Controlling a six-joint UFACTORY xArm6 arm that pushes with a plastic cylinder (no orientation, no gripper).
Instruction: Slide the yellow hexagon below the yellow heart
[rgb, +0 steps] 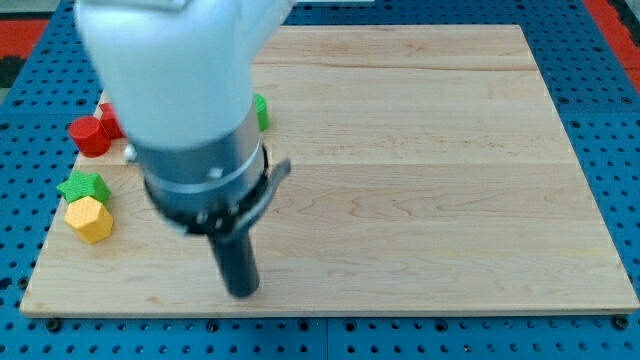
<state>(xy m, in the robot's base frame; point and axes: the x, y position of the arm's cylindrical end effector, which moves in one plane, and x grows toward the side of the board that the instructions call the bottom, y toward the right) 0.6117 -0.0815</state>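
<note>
The yellow hexagon (89, 219) lies near the left edge of the wooden board (420, 160), touching a green star-shaped block (83, 186) just above it. My tip (243, 291) is on the board to the right of the hexagon and a little lower, well apart from it. No yellow heart shows; the arm's white and grey body (190, 100) hides much of the board's upper left.
A red cylinder (90, 136) stands at the left edge with another red block (109, 120) partly hidden behind the arm. A green block (261, 112) peeks out at the arm's right side. Blue pegboard (600, 120) surrounds the board.
</note>
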